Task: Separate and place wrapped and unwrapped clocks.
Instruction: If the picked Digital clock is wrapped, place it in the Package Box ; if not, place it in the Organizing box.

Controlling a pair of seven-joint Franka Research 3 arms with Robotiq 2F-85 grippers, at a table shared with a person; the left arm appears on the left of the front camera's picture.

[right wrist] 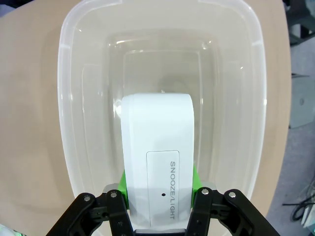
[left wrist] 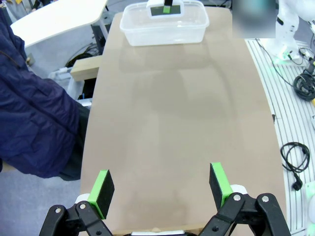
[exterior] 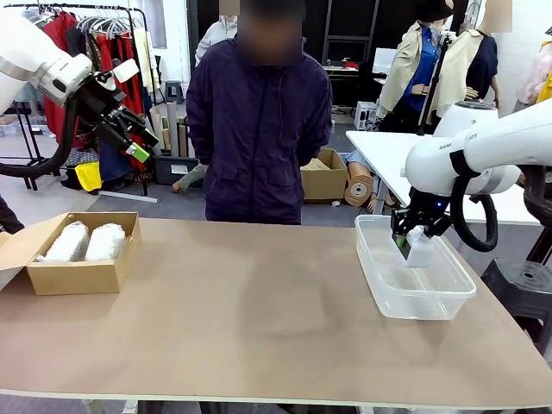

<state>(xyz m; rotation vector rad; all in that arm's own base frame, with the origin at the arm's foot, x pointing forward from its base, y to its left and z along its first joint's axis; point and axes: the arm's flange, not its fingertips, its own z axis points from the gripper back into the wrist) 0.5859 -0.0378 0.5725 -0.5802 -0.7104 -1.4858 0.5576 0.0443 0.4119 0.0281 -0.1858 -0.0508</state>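
The white clock [right wrist: 156, 157] is being gripped between the pads of the right gripper [right wrist: 158, 184] and is being held inside the clear plastic tub [exterior: 378, 276], high up around its rim. A tip or bounce is being risked if it is released above the floor, and the near rim could be clipped on withdrawal. The 2 wrapped bundles [exterior: 84, 242] are lying in the cardboard box [exterior: 73, 278]. The left gripper [left wrist: 160, 189] is being held wide open and empty above bare tabletop [left wrist: 177, 113], where ample room is being left.
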